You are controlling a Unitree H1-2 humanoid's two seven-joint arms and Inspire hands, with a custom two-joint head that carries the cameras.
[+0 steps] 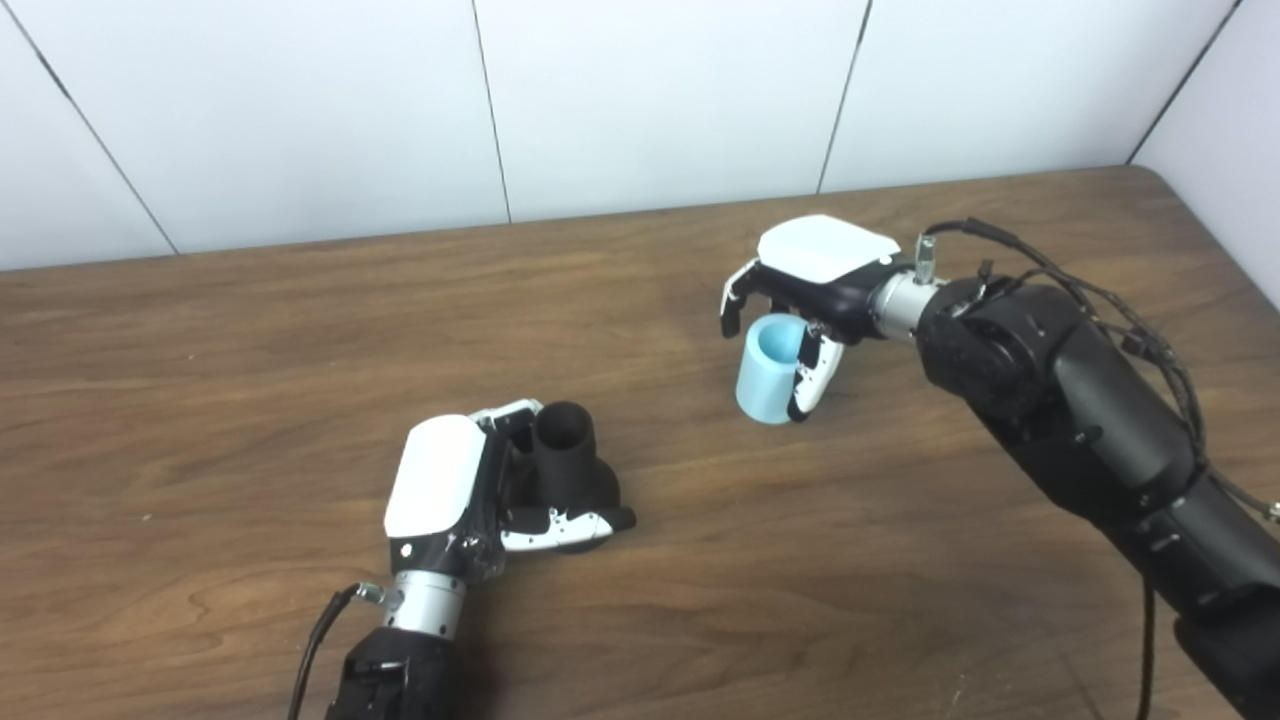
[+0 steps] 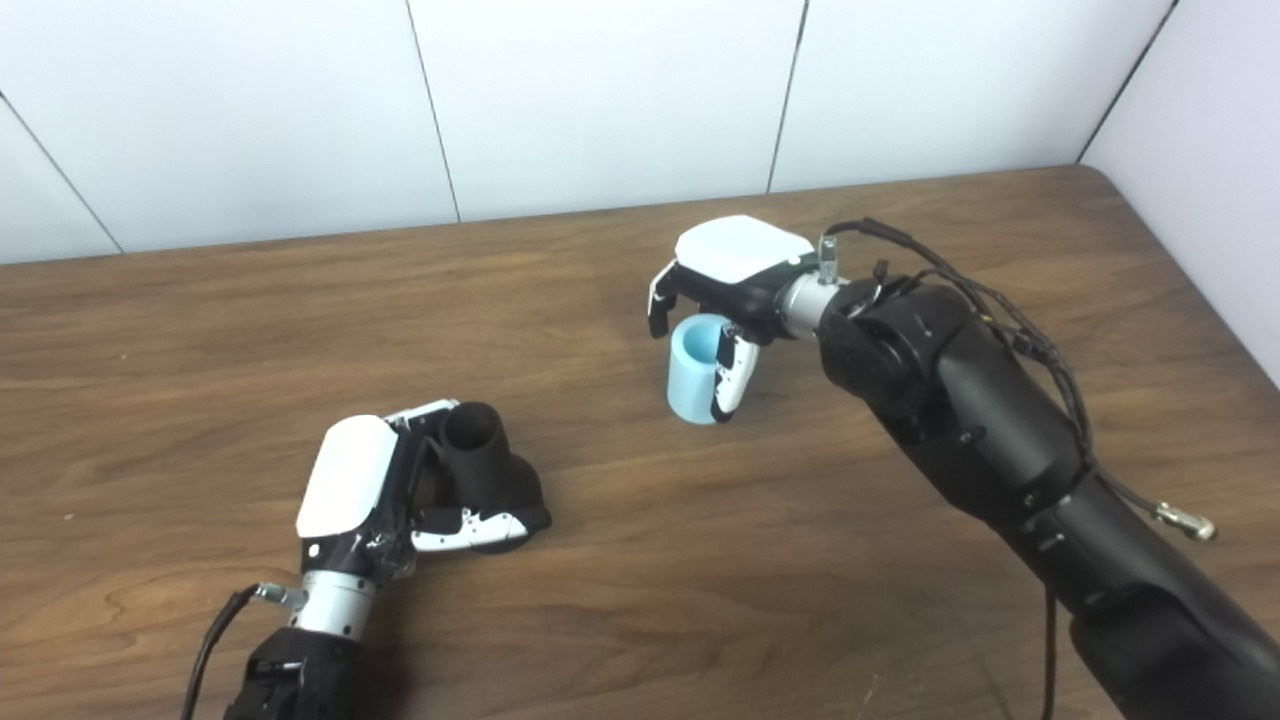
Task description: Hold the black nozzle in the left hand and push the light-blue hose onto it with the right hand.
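Robot hands holding nozzle and closing around hose

Left robot hand (image 1: pixel 470 495), at 7 o'clock on the table (image 1: pixel 250 380), wraps the upright black nozzle (image 1: pixel 570 460). Right robot hand (image 1: pixel 810 275), at 2 o'clock, closes around the light-blue hose (image 1: pixel 765 370), well apart.

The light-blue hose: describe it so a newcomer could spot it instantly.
On the brown wooden table, look right of centre, under the right hand. The light-blue hose stands there, a short open-topped tube between that hand's fingers. It is the only pale-coloured piece; the black nozzle is dark.
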